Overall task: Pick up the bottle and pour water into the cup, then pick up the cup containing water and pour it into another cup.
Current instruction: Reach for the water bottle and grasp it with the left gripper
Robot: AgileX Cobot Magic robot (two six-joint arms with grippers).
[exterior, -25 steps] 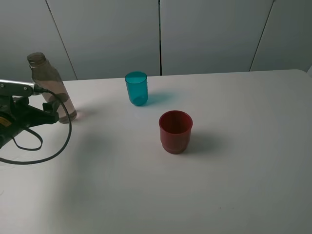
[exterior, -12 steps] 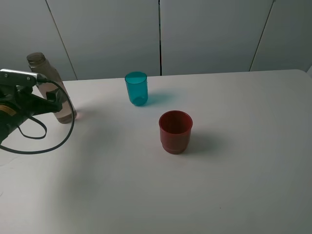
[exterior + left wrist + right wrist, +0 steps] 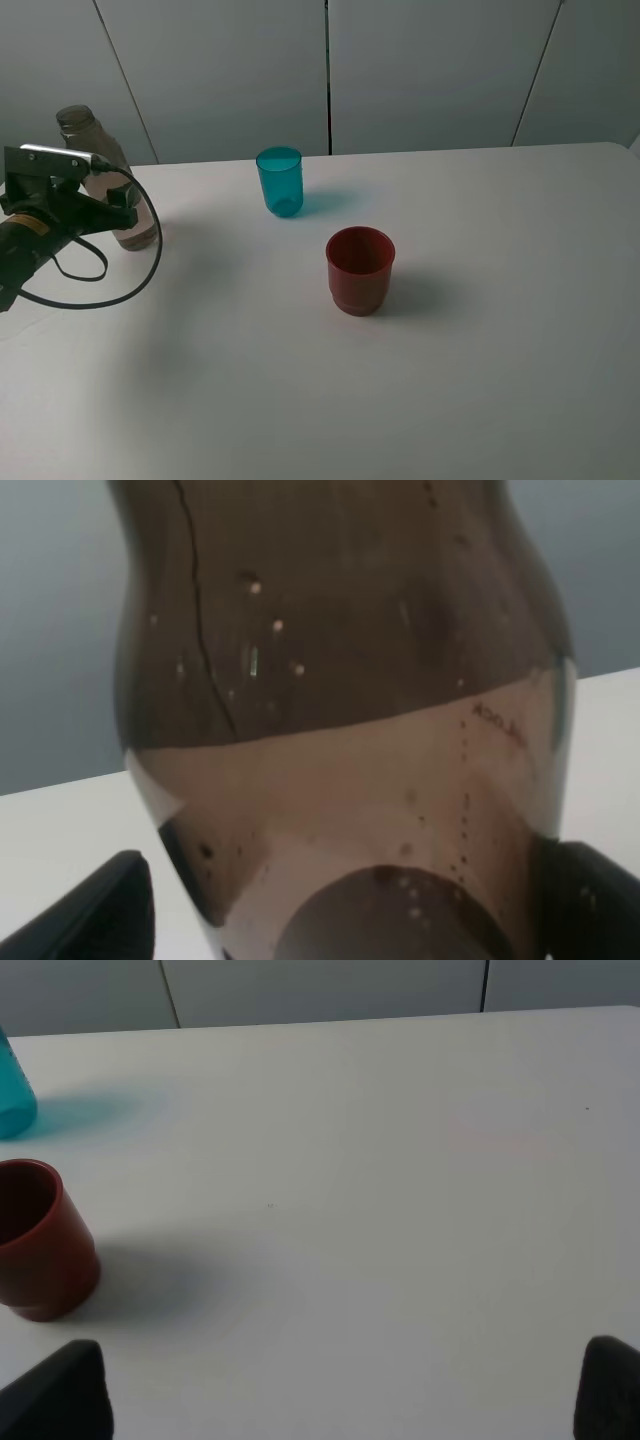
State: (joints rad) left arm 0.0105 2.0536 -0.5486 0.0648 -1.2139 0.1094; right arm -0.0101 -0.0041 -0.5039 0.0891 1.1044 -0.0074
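1. Left gripper, jaws spread wide, straddles the bottle near the table's left edge; whether they touch it cannot be told.
2. The bottle is smoky, translucent and waisted, with a liquid line partway up; the arm hides part of its middle.
3. The smooth teal cup and the stepped dark red cup stand apart on open white tabletop.
4. Right gripper is wide and holds nothing, with only its fingertips showing.
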